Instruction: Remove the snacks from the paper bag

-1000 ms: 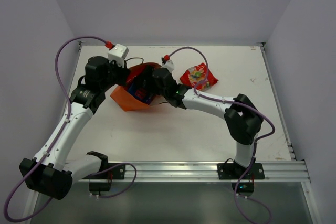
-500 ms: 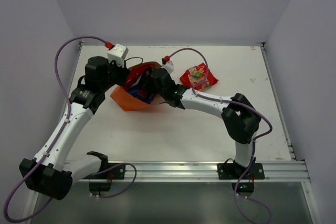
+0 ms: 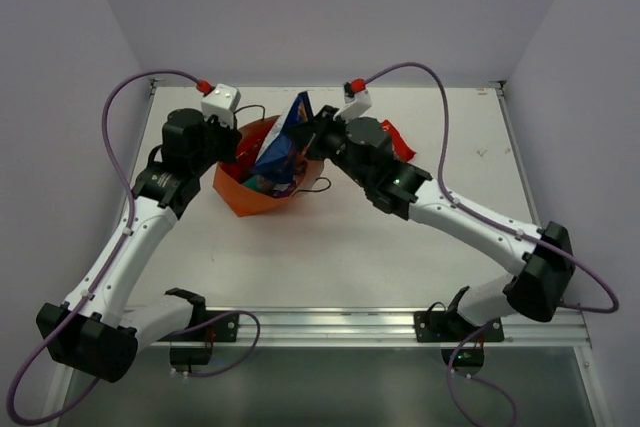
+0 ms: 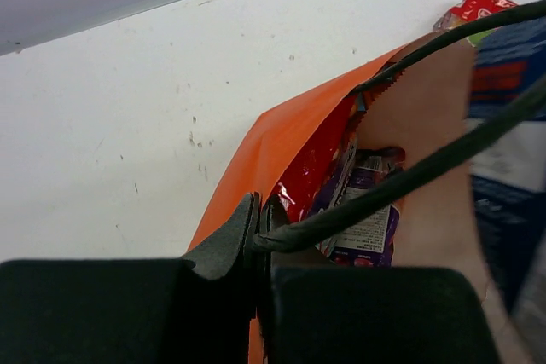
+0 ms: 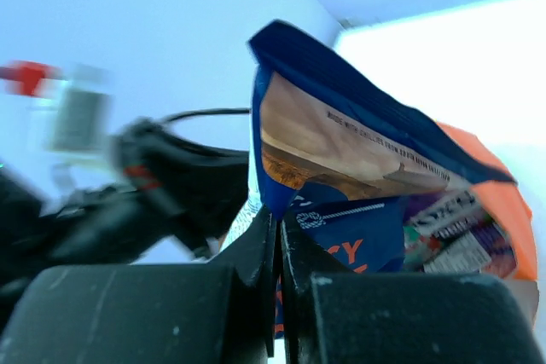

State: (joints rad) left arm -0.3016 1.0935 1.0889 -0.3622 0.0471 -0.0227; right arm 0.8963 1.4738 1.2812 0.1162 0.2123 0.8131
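Observation:
The orange paper bag [image 3: 250, 190] lies open at the table's back left. My left gripper [image 3: 236, 144] is shut on its rim [image 4: 275, 144], where a dark loop handle [image 4: 401, 181] is fixed. My right gripper [image 3: 312, 135] is shut on a blue snack packet [image 3: 284, 143], which hangs above the bag's mouth. In the right wrist view this blue packet [image 5: 358, 138] stands up from the jaws, with the bag [image 5: 505, 202] behind it. A purple packet [image 4: 368, 221] and a red one [image 4: 314, 170] lie inside the bag. Another red packet [image 3: 397, 137] lies on the table, partly hidden by the right arm.
The white table [image 3: 330, 257] has walls at the back and both sides. Its metal rail [image 3: 400, 322] with both arm bases runs along the near edge. Purple cables [image 3: 125, 107] loop over both arms.
My right gripper has shut on the blue packet inside the bag and raised it out of the mouth, its arm stretching out to the right. The left gripper kept its hold.

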